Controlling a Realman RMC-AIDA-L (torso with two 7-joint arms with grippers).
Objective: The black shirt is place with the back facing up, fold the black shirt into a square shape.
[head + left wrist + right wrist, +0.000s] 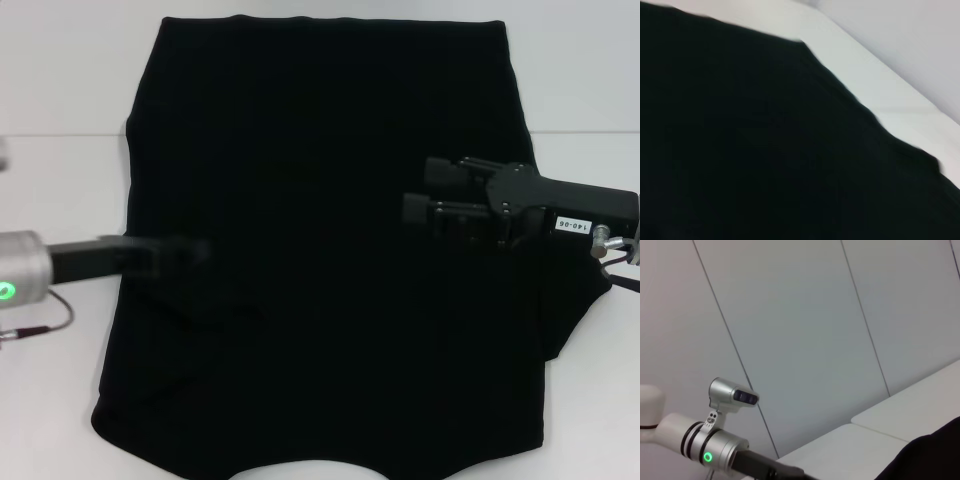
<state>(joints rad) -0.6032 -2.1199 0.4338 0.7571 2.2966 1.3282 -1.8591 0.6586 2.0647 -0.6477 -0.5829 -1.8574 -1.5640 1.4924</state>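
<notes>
Black shirt lies flat — left gripper, right gripper (both above it)

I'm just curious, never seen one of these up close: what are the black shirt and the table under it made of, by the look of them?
The black shirt looks like soft, matte knit fabric, probably cotton-like: it lies limp and flat, with gently wavy edges and no shine. The table looks like a hard, smooth white board, perhaps laminate or painted; a seam between panels shows in the right wrist view, but the exact material is open.

Bright, even light with faint shadows; the black shirt shows no detail, and the left gripper is smeared by motion blur
</notes>
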